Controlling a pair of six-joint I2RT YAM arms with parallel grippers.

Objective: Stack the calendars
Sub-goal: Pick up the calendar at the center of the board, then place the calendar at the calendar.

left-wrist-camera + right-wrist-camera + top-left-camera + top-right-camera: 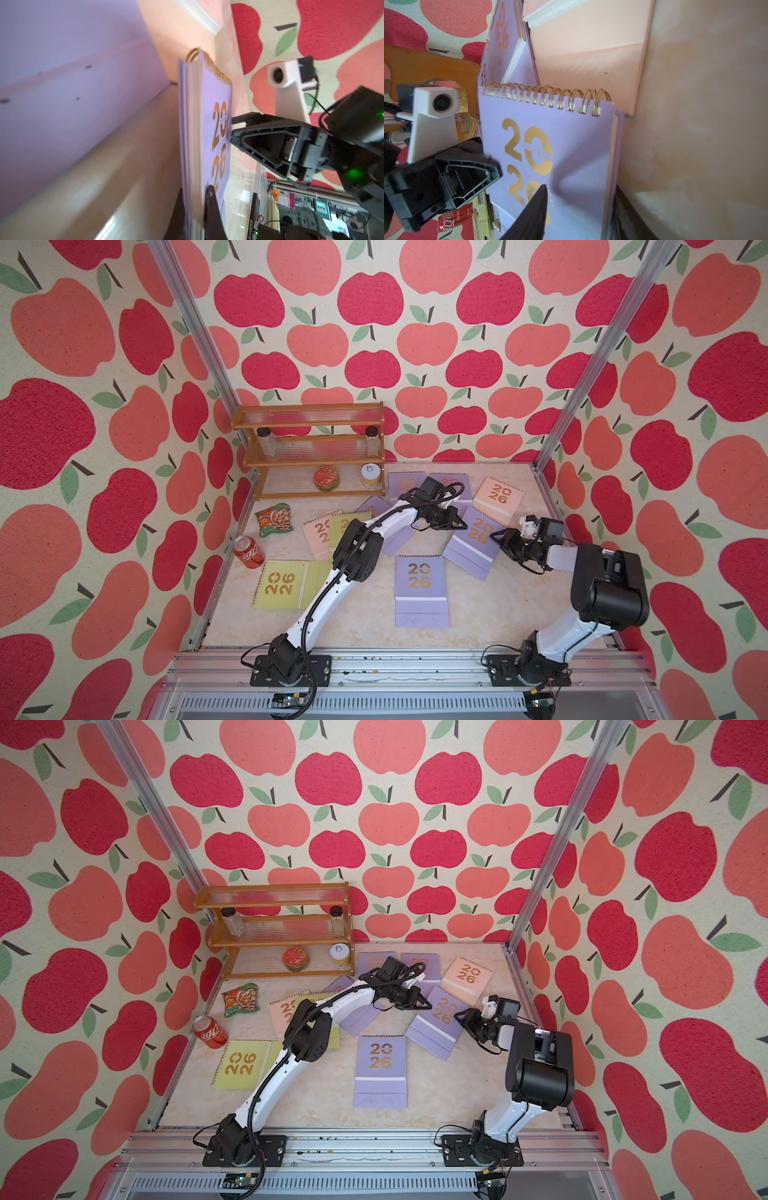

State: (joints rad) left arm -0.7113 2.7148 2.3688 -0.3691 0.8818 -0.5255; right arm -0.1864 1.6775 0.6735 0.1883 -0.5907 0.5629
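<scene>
Several calendars lie scattered on the marble table. A tilted lilac calendar sits between my two arms. In the left wrist view this calendar is seen edge-on, with my left gripper shut on its edge, one finger on each face. My right gripper stands open at the opposite side: one finger over the gold "2026" cover, the other past the edge. Other calendars: lilac in front, pink at the back right, yellow-green at the left.
A wooden shelf rack with jars and a tin stands at the back left. A snack packet and a red can lie by the left wall. More calendars lie partly under the left arm, and two lilac ones at the back.
</scene>
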